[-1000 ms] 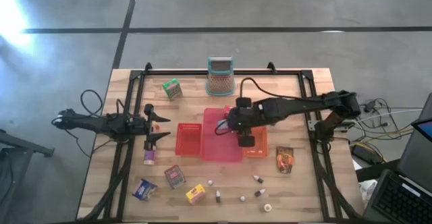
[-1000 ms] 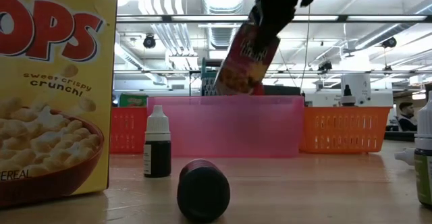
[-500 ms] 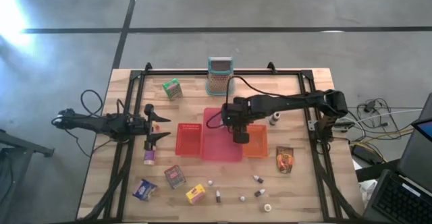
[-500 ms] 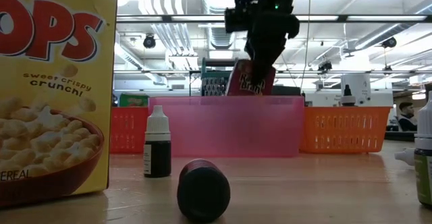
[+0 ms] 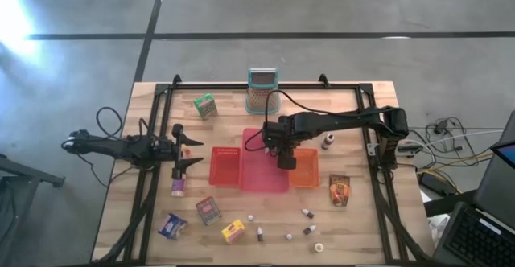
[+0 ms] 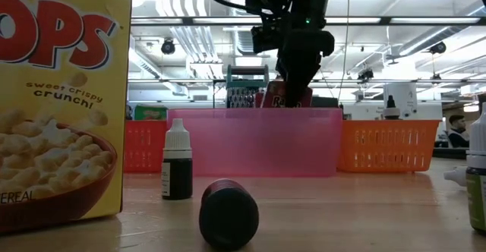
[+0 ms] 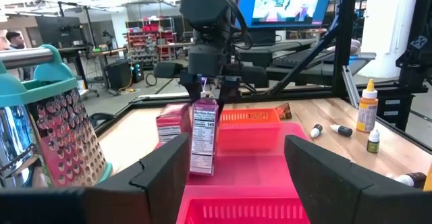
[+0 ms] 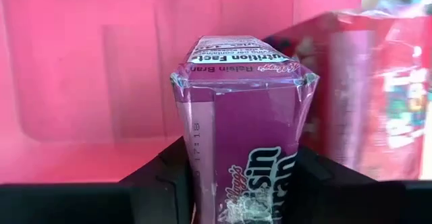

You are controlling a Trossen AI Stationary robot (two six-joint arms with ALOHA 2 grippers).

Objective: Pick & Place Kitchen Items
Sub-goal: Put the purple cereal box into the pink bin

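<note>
My right gripper (image 5: 282, 148) hangs over the pink tray (image 5: 261, 178), shut on a purple Raisin Bran box (image 7: 202, 133). The box stands upright with its lower end down inside the tray; in the low view only its top (image 6: 292, 98) shows above the tray's wall (image 6: 250, 142). A red box (image 7: 172, 121) stands in the tray right beside it. My left gripper (image 5: 183, 150) waits open at the table's left side, pointing level toward the trays. My right gripper pinches the purple box between its two fingers, near the box's upper end (image 7: 204, 101). One finger (image 8: 165, 177) lies on each broad face. The fingers come from above, pointing steeply down. The box hangs upright; whether its bottom touches the tray's floor, I cannot tell.
A red tray (image 5: 225, 166) and an orange tray (image 5: 304, 174) flank the pink one. A teal-rimmed grater (image 5: 261, 90) stands behind them. A green box (image 5: 205, 104), an orange packet (image 5: 339, 190), several boxes (image 5: 209, 211) and small bottles (image 5: 306, 213) lie around.
My right gripper has come down and slightly toward the table's left over the pink tray, carrying the purple box. The box, tilted and high above the tray a second ago, now stands upright with most of it sunk behind the tray's wall.
</note>
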